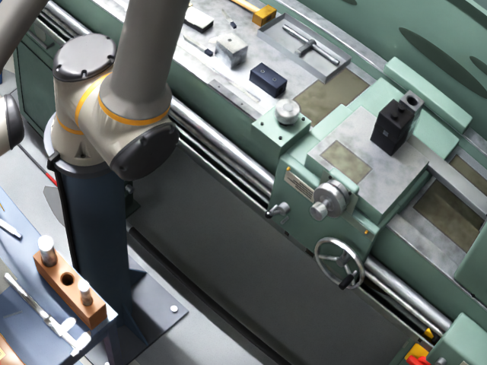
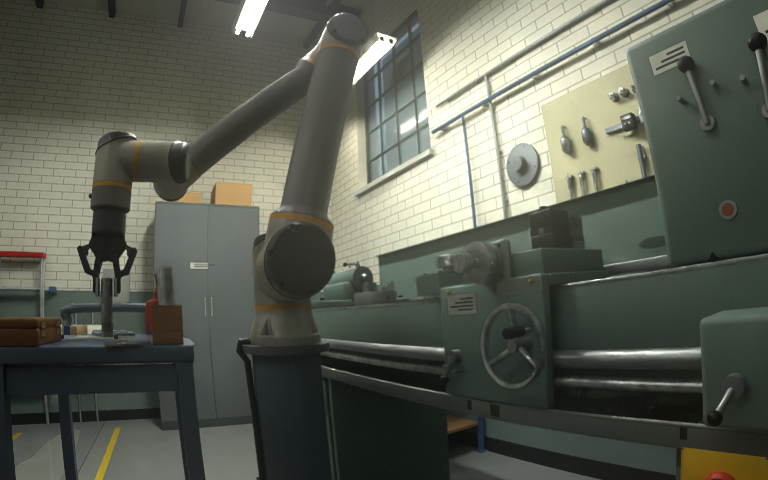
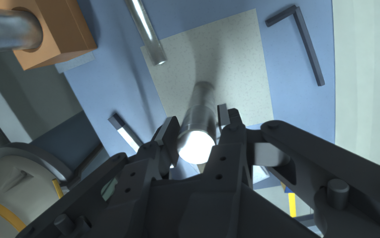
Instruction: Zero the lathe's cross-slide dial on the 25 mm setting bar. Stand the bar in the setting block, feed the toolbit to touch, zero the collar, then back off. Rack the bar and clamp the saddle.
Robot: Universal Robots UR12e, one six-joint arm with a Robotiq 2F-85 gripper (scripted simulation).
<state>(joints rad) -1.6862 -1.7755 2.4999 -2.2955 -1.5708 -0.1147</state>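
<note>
The steel setting bar [image 3: 197, 132] stands upright on a pale mat on the blue side table, and my gripper [image 3: 194, 123] is open around its top end, holding nothing. From the second side camera the bar [image 2: 106, 305] stands just under the gripper [image 2: 107, 274]. The wooden rack [image 1: 69, 283] on the table holds two other bars, with its middle hole empty. On the lathe, the holed setting block [image 1: 268, 79] sits beside the toolpost. The cross-slide dial [image 1: 329, 199] and the black toolpost [image 1: 395, 121] are on the saddle.
The lathe [image 2: 566, 317] fills the right side. My arm's pedestal [image 1: 98, 243] stands between it and the table. A loose rod [image 3: 145, 31] and a hex key [image 3: 305, 42] lie on the table. A handwheel [image 1: 339, 262] and a small lever [image 1: 277, 209] project from the apron.
</note>
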